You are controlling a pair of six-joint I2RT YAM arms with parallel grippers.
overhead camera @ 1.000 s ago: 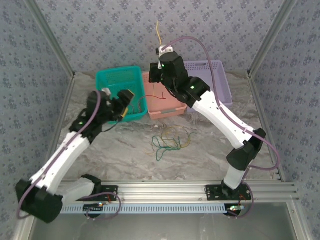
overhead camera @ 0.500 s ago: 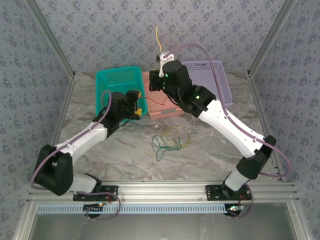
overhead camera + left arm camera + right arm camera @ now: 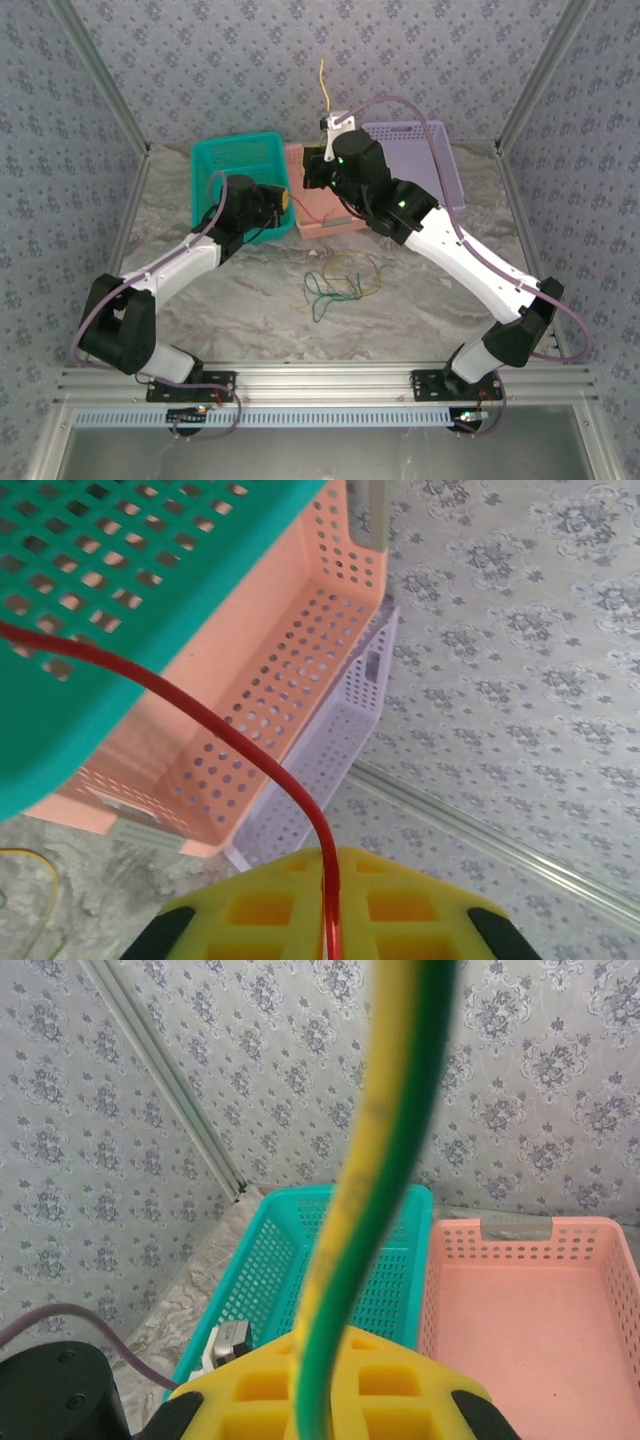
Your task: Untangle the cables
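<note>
Yellow foam pads of the left gripper are pressed together on a red cable, which we trace from the pads across the wall of the teal basket, with the pink basket just behind. Yellow pads of the right gripper likewise pinch a yellow-and-green cable, raised over the baskets with its free end standing upward. We further list a loose tangle of cables, green, yellow and dark, on the marbled table in front of the baskets, and a lilac basket beside the pink one.
</note>
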